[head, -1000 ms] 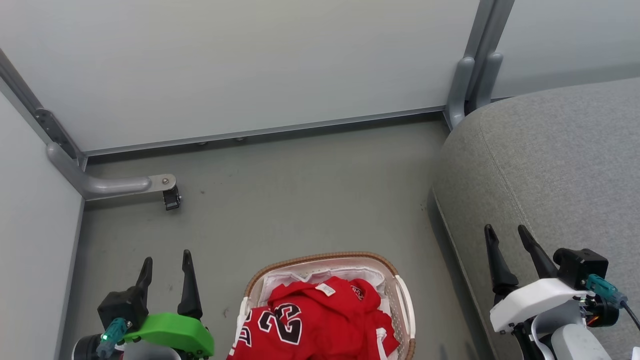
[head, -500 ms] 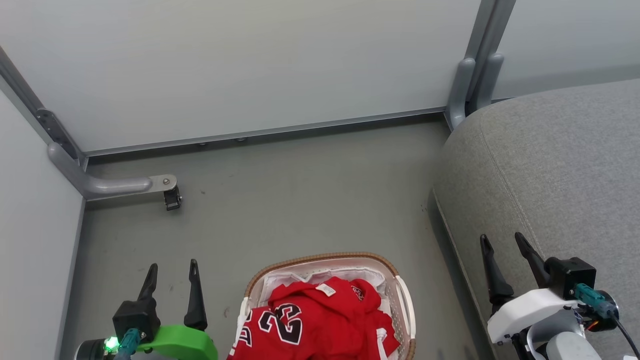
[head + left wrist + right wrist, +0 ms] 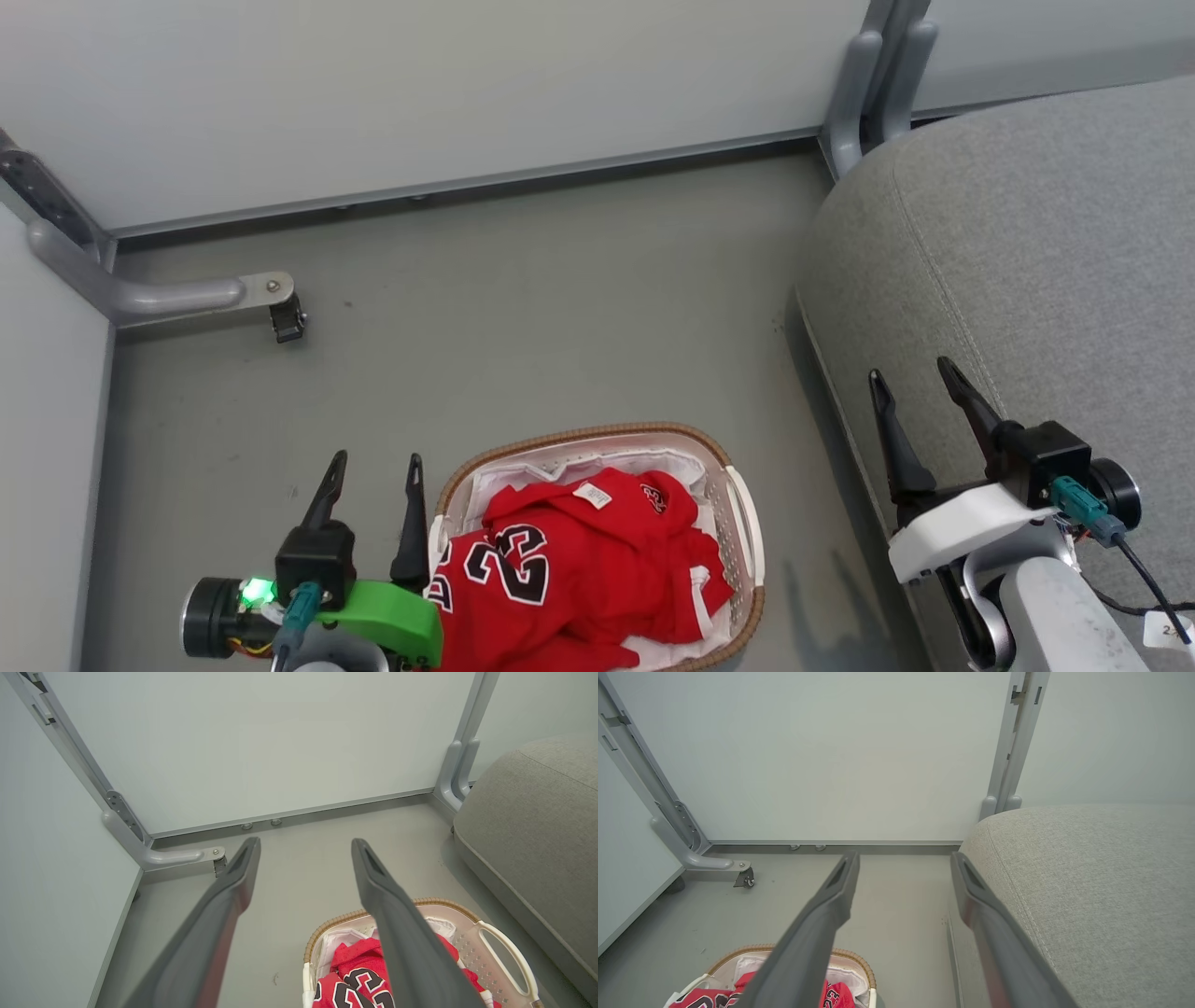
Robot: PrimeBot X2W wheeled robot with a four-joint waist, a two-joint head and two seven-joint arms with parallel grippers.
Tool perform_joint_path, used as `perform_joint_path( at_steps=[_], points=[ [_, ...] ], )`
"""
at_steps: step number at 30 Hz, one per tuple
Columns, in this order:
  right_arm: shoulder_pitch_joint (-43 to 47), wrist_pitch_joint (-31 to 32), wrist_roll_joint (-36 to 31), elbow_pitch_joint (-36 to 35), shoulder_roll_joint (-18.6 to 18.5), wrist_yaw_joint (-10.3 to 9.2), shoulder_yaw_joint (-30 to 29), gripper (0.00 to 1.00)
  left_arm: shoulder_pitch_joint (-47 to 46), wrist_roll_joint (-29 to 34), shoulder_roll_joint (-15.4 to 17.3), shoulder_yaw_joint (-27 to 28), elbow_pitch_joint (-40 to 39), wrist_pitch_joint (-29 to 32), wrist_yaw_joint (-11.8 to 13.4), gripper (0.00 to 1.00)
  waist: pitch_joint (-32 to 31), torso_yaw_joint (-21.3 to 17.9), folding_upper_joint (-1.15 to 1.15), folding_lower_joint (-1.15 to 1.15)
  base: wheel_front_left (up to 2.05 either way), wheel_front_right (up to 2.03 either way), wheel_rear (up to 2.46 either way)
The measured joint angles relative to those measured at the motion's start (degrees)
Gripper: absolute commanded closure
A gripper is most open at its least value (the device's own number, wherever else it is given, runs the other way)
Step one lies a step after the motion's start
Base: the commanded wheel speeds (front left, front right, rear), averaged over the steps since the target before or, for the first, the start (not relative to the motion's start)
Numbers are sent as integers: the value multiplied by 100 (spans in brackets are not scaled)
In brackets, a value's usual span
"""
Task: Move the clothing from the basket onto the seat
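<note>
clothing in basket, beside L fingers, prob. not touching

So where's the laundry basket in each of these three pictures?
Head view: basket at bottom centre.
Left wrist view: basket at bottom right, partly hidden.
Right wrist view: basket at bottom left, partly hidden.
Shared landmark: the small caster wheel, up and left of the basket in every view.

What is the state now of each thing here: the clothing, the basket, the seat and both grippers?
basket, upright on the floor, full
clothing, heaped inside the basket
seat, no clothing on its visible part
left gripper, open, holding nothing
right gripper, open, holding nothing
</note>
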Motion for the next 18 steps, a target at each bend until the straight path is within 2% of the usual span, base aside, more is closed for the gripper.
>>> perform_joint_path(
  at_steps=[9, 18],
  points=[
    [-508, -51, 2, -252, -16, 1, 220, 0, -668, 247, -13, -481, 552, -52, -88, 0, 753, -285, 0, 0, 0, 0, 0],
    [-948, -51, 174, -505, -37, 1, 398, 0, -1404, 274, -22, -865, 1815, -55, -190, 0, 1559, -645, 0, 0, 0, 0, 0]
  ],
)
